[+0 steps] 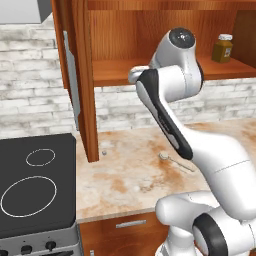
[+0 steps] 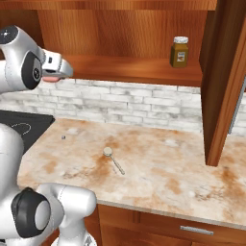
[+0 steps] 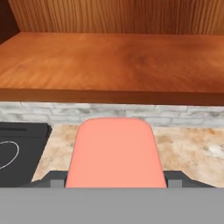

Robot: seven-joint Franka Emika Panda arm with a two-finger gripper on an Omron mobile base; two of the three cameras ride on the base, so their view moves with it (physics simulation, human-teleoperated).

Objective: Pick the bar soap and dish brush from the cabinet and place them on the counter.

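Soft, even light is filling the rendered kitchen, casting faint shadows. The hand view is looking slightly blurred, and the surface (image 2: 158, 178) is showing no glare.

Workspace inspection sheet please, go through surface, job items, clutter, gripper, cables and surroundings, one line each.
Surface: the counter, beige stone look with rusty blotches, under the open cabinet.
Job's things: the bar soap, pink, sits between the gripper's fingertips, out in front of the cabinet shelf and above the counter; the dish brush lies on the counter.
Clutter: an amber jar with a white lid stands on the cabinet shelf; a small dark speck lies on the counter near the stovetop.
Grippers: the gripper is closed on the bar soap.
Cables: nothing seen.
Surroundings: white brick backsplash; black stovetop beside the counter; drawers below.
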